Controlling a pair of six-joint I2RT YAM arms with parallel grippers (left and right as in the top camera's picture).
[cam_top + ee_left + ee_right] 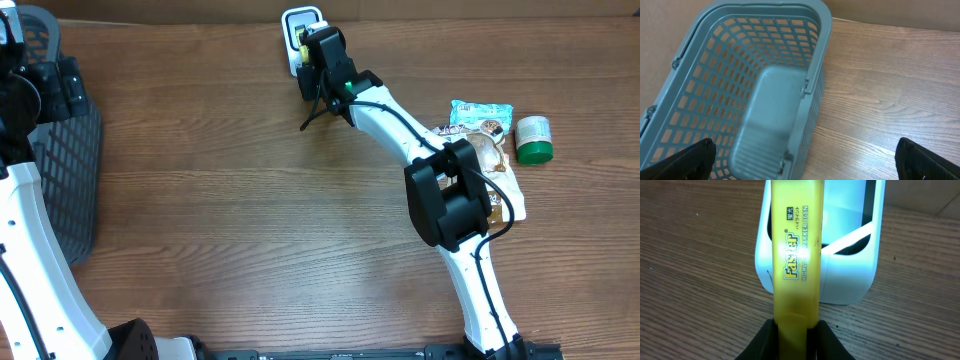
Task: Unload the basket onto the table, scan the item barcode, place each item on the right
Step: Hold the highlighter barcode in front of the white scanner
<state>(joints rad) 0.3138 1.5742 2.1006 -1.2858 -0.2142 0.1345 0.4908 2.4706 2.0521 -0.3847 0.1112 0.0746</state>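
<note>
Two arms, only one busy. Right gripper (796, 340) is pinched narrow on one end of a yellow marker (796, 270), which sticks straight out from the fingers and sits across the face of the white scanner (847, 280), upper middle of the overhead frame. Left gripper (802, 162) hangs wide open and empty over the basket (817, 45) at far left. Marker looks light and stiff, but that smooth plastic barrel could probably twist in the pinch. I'd hold the end, leaving the print clear. Can't spot the barcode itself.
</note>
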